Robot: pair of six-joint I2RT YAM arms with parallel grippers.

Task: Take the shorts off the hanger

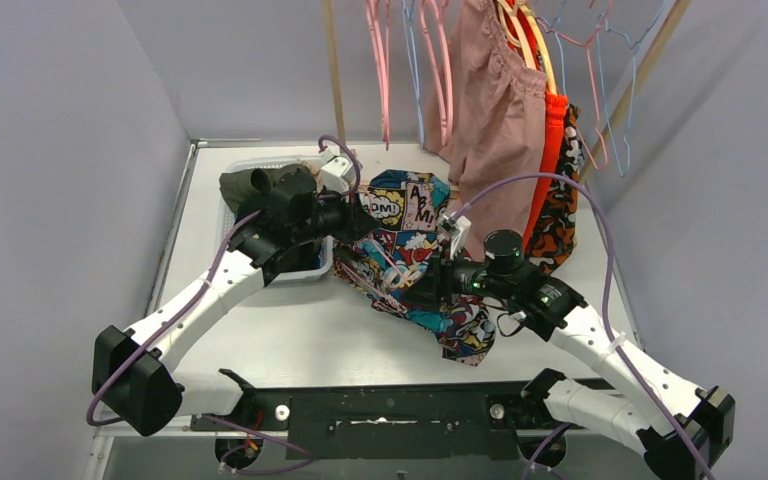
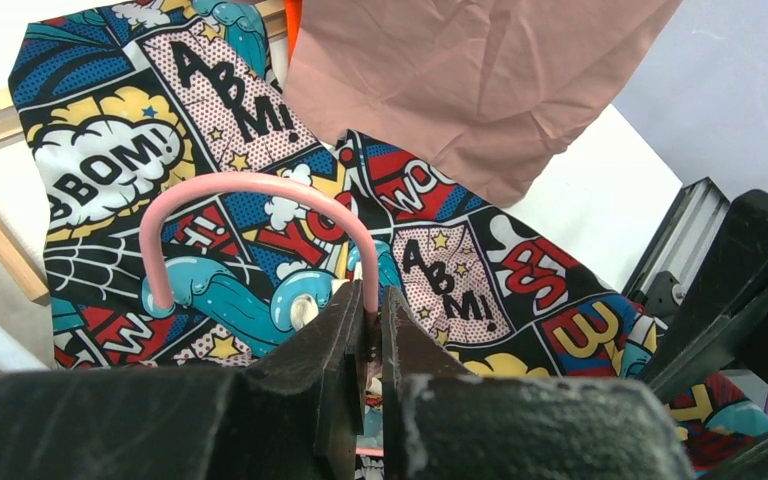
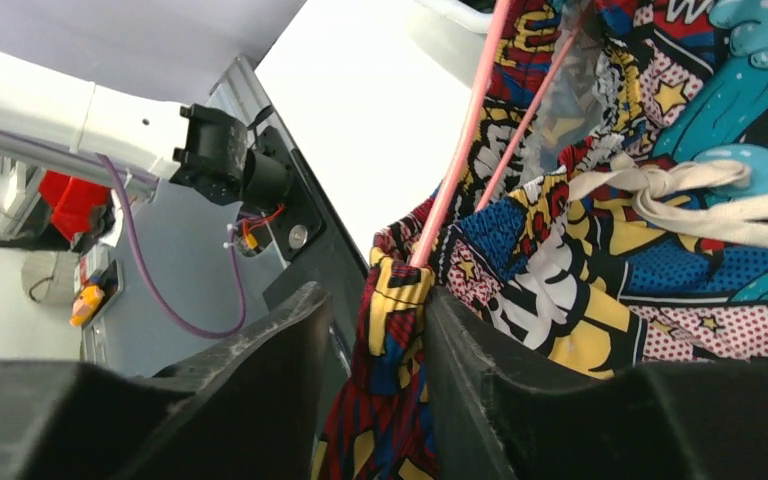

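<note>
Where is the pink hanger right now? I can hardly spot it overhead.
Mid-table in the comic-print shorts: the pink hanger has its hook clamped in the left gripper, its arm by the right gripper.

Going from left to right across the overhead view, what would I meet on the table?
White basket holding olive shorts → left gripper → comic-print shorts → dusty pink shorts → orange shorts

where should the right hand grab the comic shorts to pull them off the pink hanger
Grip the waistband corner of the comic-print shorts, bunched over the end of the pink hanger. Come from below, past that end, so the fabric slides off it.
</note>
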